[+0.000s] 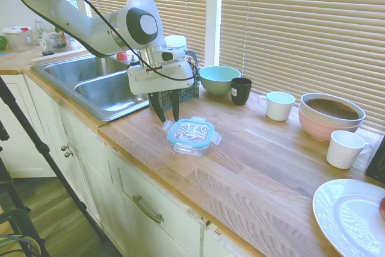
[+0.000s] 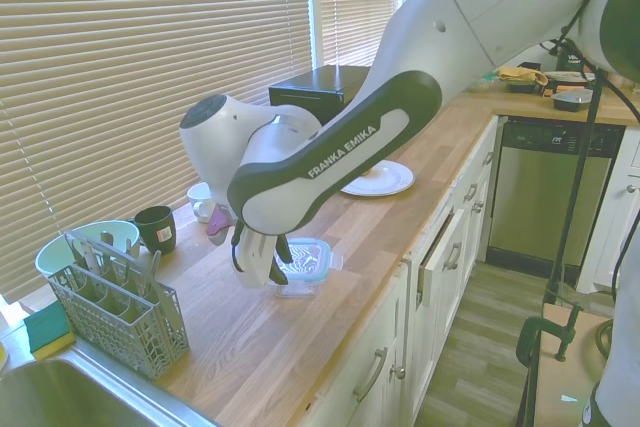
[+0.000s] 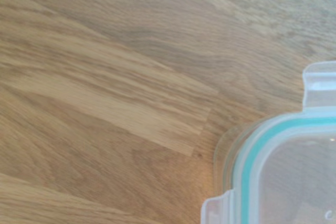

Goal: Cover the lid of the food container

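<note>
Writing: "FRANKA EMIKA" in white capitals along the arm's dark band, read in the second exterior view; the small label on the black cup (image 1: 241,90) is too small to read.
Lid: flat, rounded-square clear plastic lid with a teal rim (image 1: 190,131) and clear snap tabs, sitting on top of the small clear rounded-square food container (image 1: 194,146); whether the tabs are snapped down is hard to judge.
Place: both stand on the wooden plank countertop (image 1: 252,167), near its front edge, right of the steel sink (image 1: 99,85).
End effector: dark two-finger end effector (image 1: 166,114) just left of the lid, fingers apart, holding nothing.
Wrist view: a teal-rimmed lid corner with two clear tabs over blurred wood grain.
Nearby: mint-green round bowl (image 1: 219,79), grey slotted utensil basket (image 2: 118,312), white glossy plate (image 1: 352,216).
</note>
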{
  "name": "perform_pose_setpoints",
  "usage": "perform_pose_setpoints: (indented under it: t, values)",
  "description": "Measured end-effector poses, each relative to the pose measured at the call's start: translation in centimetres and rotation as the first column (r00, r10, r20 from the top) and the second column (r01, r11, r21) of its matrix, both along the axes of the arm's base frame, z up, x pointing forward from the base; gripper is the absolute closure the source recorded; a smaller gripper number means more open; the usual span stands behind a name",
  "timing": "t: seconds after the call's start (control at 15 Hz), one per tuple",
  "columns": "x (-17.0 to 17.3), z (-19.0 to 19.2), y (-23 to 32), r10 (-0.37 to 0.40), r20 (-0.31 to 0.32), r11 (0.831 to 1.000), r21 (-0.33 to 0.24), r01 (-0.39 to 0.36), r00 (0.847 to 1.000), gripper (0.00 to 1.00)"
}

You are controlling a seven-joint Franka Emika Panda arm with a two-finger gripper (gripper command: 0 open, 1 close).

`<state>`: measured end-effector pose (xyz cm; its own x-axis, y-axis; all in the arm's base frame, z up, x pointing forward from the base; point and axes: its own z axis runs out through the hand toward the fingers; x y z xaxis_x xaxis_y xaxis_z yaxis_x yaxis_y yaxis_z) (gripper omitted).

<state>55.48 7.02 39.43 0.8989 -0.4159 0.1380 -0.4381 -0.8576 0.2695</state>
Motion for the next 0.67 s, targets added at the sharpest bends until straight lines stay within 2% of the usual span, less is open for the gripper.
perform_pose_setpoints:
  t: [0.27,0.47,0.67]
  values:
    - [-1.2,4.7,-3.0,-0.072,0.014,0.990,0.126,0.070,0.997,0.00]
    - [-4.0,5.9,-7.1,-0.137,-0.001,0.970,0.205,0.134,0.991,0.00]
    - [-8.3,5.6,-10.6,-0.195,-0.025,0.942,0.274,0.195,0.980,0.00]
